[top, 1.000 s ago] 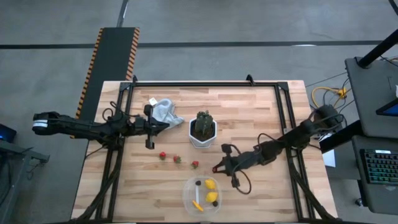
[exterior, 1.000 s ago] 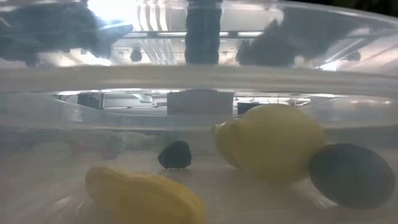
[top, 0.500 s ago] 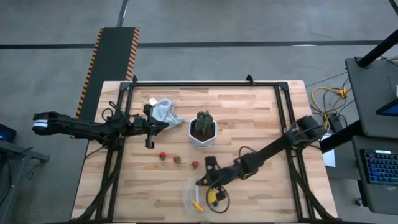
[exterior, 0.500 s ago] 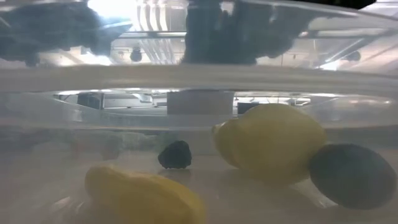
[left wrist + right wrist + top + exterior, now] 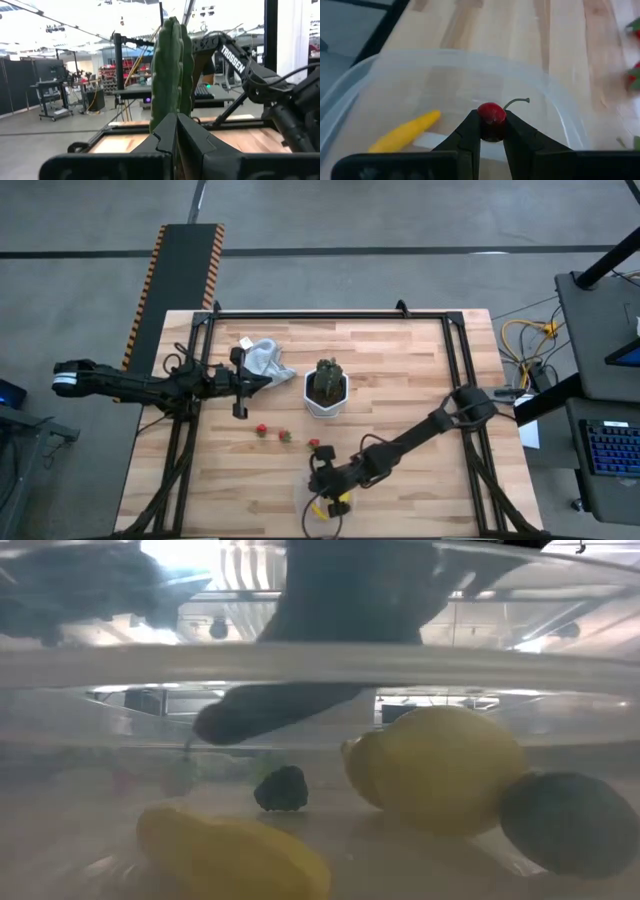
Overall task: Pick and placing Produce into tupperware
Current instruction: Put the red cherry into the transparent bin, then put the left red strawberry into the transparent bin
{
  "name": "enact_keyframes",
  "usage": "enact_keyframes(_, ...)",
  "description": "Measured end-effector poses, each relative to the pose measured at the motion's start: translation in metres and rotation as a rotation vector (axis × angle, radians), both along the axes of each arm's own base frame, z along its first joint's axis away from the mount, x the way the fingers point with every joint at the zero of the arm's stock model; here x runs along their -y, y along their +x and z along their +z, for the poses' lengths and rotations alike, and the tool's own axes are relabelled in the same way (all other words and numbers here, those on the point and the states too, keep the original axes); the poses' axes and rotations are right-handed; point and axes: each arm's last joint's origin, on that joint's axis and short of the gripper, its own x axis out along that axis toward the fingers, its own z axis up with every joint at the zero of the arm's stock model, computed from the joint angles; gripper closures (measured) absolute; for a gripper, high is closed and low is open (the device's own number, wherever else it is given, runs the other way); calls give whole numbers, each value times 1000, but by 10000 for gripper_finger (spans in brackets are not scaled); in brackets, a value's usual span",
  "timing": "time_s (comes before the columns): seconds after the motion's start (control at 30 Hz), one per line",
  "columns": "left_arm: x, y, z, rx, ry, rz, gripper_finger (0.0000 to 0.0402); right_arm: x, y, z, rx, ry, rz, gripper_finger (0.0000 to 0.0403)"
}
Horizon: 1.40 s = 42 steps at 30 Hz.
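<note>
We held a small red cherry point(image 5: 491, 113) pinched in the right claw point(image 5: 492, 131) above the tupperware point(image 5: 380, 90). It looked light, smooth and slippery, best gripped across its round middle. The left claw point(image 5: 176, 135), clenched, waited near the potted plant point(image 5: 326, 387).

This place is a robotics lab or an industrial workshop. The wooden bench point(image 5: 400, 370) stands on a bare grey concrete floor point(image 5: 350, 220), inside a black metal frame point(image 5: 330, 313). A black and orange hazard-striped ramp point(image 5: 175, 280) lies beside it. At one side there is a desk with a keyboard point(image 5: 610, 448) and yellow cables point(image 5: 525, 332). Behind the bench, the left wrist view shows a big hall with ceiling lights point(image 5: 55, 29), rolling carts point(image 5: 50, 97) and dark partition walls point(image 5: 20, 82).
</note>
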Motion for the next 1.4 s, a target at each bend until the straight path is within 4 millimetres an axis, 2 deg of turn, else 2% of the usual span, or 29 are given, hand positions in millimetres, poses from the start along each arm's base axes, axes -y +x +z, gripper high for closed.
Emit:
enact_keyframes(0.33, 0, 0, 0, 0, 0, -2, 402, -2, 5, 5, -60, -6, -28, 335)
enact_keyframes(0.63, 0, 0, 0, 2, -6, -3, 402, -2, 4, 5, -67, -27, -12, 273)
enact_keyframes(0.8, 0, 0, -2, -8, -6, -10, 402, -2, 4, 14, -48, -17, -12, 234)
enact_keyframes(0.93, 0, 0, -4, -18, -7, -13, 402, 1, 1, 28, -27, -38, -27, 219)
enact_keyframes(1.1, 0, 0, -5, -21, -7, -14, 402, 14, -15, 55, -19, -229, -98, 223)
enact_keyframes(1.2, 0, -1, -4, -18, -6, -14, 402, 25, -30, 70, -10, -311, -140, 230)
enact_keyframes(1.4, 0, 0, -4, -18, -6, -15, 402, 56, -83, 85, 27, -365, -215, 244)
